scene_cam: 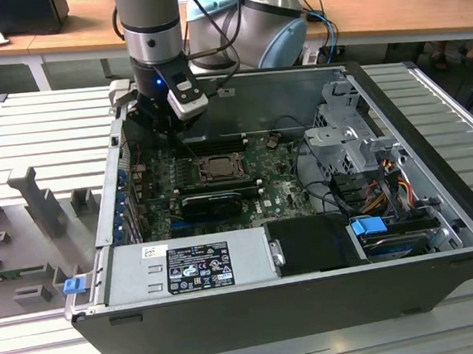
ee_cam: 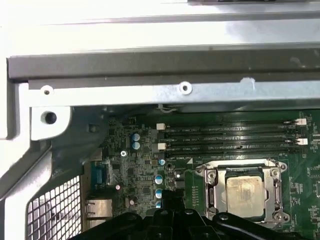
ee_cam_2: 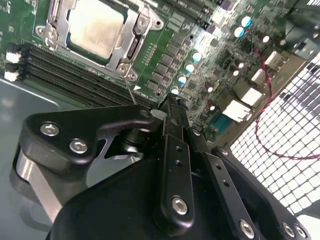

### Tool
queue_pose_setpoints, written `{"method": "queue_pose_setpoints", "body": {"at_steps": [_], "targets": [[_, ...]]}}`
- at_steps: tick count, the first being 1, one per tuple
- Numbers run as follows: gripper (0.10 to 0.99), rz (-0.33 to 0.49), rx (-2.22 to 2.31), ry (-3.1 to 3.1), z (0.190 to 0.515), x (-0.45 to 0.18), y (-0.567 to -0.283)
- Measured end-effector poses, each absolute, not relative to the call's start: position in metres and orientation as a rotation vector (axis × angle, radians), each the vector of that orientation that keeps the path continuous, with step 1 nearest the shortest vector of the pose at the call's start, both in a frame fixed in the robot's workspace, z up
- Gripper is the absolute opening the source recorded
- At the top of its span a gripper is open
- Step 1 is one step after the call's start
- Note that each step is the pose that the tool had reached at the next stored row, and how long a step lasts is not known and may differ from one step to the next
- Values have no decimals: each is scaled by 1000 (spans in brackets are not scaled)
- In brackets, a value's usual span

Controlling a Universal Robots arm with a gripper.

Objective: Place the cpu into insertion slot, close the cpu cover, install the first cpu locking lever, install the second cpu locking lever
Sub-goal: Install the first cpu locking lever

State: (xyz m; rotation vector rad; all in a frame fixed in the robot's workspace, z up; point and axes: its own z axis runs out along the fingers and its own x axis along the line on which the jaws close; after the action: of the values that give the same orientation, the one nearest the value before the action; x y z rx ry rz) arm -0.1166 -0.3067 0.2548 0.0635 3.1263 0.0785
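Tool [ee_cam_2: 170,102] of mine, black, with its fingertips pressed together into one narrow point. It hangs over the green circuit board [ee_cam: 131,170] inside an open computer case [scene_cam: 298,308], which lies on a slatted metal counter [scene_cam: 42,132]. In the exterior view I stand over the far side of the case, toward the exterior view's left. The cpu [ee_cam: 245,192], pale and silvery, sits in the insertion slot [ee_cam: 206,175] — near my tool but apart from it. The cpu cover [ee_cam_2: 134,37] lies flat over it, its window framing the chip. Long black memory slots [ee_cam: 230,137] run just beside the socket — on its far side in the exterior view.
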Motion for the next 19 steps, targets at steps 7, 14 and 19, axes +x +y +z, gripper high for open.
{"method": "queue_pose_setpoints", "body": {"at_steps": [7, 14, 19], "targets": [[106, 85, 64, 3126, 252, -120, -300], [106, 92, 64, 3126, 251, -121, -295], [106, 92, 64, 3126, 250, -121, -291]]}}
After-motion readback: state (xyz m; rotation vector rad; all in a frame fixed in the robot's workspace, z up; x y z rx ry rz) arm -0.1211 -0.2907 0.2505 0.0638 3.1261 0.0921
